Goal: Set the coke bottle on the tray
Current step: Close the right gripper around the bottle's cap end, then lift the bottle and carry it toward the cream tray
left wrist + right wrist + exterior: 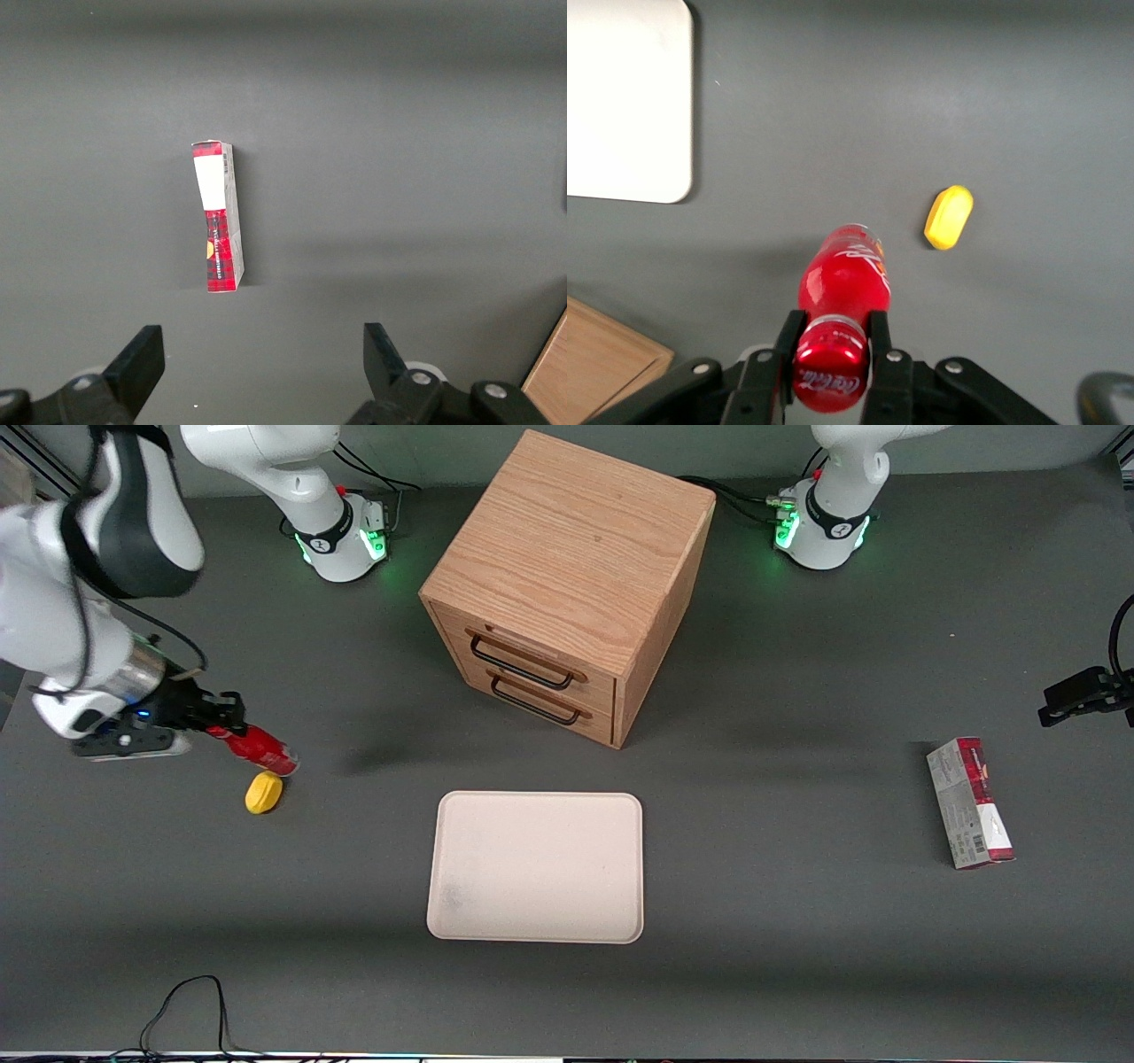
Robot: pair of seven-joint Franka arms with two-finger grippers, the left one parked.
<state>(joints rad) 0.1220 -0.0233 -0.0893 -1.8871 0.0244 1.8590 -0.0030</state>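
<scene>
Nearest the front camera, the large flat cream-beige tray with rounded corners (535,866) sits on the dark grey bench (797,957), bare, its low rim catching the light. A corner of it shows in the right wrist view too (625,97).

A little farther from the camera, and toward the working arm's end of the bench, here's the small yellow lemon-like lump (263,792), lying on its side. Well above it and a touch farther from the camera comes the small red plastic coke bottle (261,748), tilted, base end down well above the yellow lump, cap end up in the black two-finger pincer (221,722). The pincer is clamped on the bottle's neck, right under the red cap: in the right wrist view (833,341) one finger presses on each side of the neck, the cap sits nearest the wrist, and the red body (846,274) reaches out past the fingertips. The base hangs well clear of the bench. The bottle is well apart from the tray, nowhere near over it, and the yellow lump (949,217) lies on the bench well below the bottle's base end.

Toward the parked arm's end lies a red-and-grey carton (970,803), flat on the bench.

Farthest back stands the light wooden two-drawer cabinet (571,576), both dark wire handles facing the tray.
</scene>
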